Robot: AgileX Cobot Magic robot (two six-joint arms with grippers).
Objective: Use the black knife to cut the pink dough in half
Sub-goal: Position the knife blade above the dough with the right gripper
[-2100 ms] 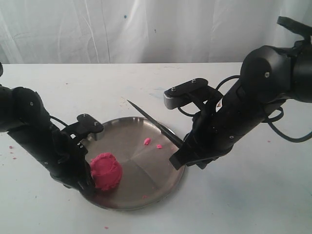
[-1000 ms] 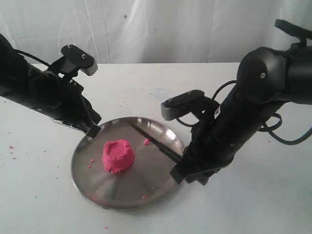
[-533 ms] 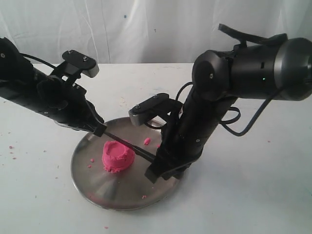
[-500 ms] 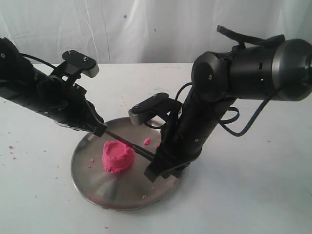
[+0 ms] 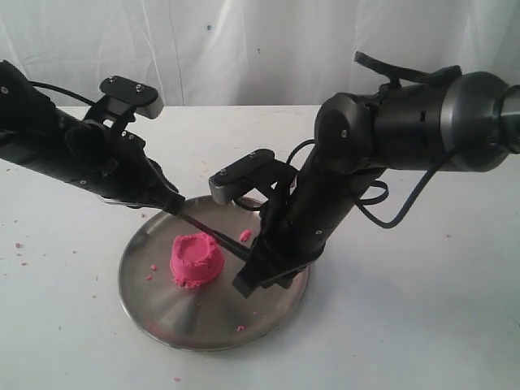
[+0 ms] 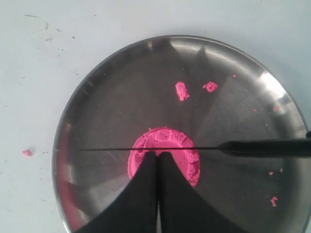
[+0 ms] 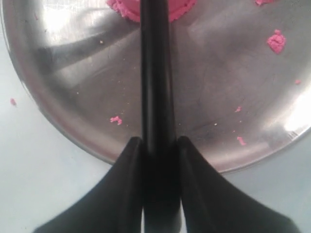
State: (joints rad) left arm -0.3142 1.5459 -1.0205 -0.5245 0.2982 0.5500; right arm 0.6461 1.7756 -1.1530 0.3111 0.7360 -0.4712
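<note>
The pink dough (image 5: 196,260) is one round mound with a dimpled top, left of the middle of the steel plate (image 5: 187,315). My right gripper (image 5: 250,278) is shut on the handle of the black knife (image 5: 218,239). The blade stretches across the mound's top towards the plate's far-left rim. In the left wrist view the knife (image 6: 262,147) crosses the dough (image 6: 171,139) about at its middle; contact cannot be told. My left gripper (image 5: 171,203) is shut and empty, hanging by the knife's tip. The right wrist view shows the handle (image 7: 155,73) between my right gripper (image 7: 156,141).
Two pink crumbs (image 5: 244,236) lie on the plate beyond the dough, with tiny bits (image 5: 240,328) near its front rim. More specks (image 5: 18,245) dot the white table at far left. A white curtain hangs behind.
My left gripper left the dough's side and rose to the plate's far-left rim. The right arm swung the knife leftwards over the mound, lately creeping a little further left.
</note>
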